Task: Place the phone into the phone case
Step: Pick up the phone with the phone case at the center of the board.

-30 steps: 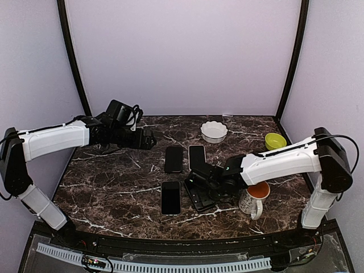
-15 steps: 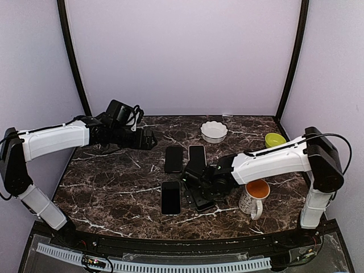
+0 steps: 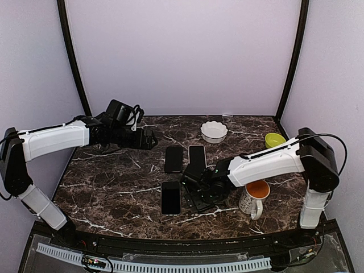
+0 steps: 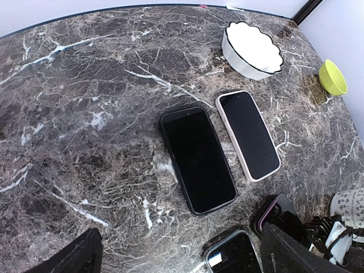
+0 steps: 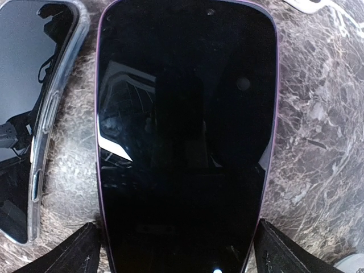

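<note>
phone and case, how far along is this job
Done: nothing clearly. The purple-rimmed phone lies flat on the table, ungripped. In hand: the right gripper sits open over it, a finger on each side. The left gripper is open and empty, away from the phones. Remaining: the grip and the whole fitting step.

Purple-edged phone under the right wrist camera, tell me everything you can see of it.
The purple-edged phone lies flat on the marble table. Its upper face is glossy black, dark and full of reflections, with a thin purple rim and rounded corners. The right gripper stands open over its near end, one finger at each side; whether they touch it I cannot tell. A clear-cased phone lies beside it, a strip of table between them.
</note>
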Tool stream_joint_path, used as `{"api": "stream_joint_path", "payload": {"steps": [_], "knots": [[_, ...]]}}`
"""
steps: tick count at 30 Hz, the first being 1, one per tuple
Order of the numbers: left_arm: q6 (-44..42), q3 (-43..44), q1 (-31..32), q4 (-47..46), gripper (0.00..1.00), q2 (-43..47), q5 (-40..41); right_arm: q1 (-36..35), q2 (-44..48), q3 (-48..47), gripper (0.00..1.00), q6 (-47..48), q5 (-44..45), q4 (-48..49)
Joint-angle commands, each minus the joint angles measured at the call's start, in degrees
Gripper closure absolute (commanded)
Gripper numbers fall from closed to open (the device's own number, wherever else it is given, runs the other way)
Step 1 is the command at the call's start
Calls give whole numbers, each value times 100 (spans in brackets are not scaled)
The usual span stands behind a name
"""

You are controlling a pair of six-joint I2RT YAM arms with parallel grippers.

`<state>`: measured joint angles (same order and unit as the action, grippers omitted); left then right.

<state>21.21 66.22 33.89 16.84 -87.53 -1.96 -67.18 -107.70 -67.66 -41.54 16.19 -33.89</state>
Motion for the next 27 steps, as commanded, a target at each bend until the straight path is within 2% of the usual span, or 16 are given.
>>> {"api": "stream_joint_path", "payload": {"steps": [1,6,14,24,27], "knots": [[-29,-39,-54,-76,1,110,-41,27,-132,146,11,37,-52,131],[-29,-32,-53,-77,1,117,-56,25,-92,207,31,43,-62,181],[-69,-21,-51,-66,2,95,-28,14,32,189,54,108,41,301],[-91,-28,-50,-141,5,90,-253,-115,677,403,70,170,678,803],[-64,-70,-51,-322,7,92,-701,-129,965,552,73,201,926,1060]]}}
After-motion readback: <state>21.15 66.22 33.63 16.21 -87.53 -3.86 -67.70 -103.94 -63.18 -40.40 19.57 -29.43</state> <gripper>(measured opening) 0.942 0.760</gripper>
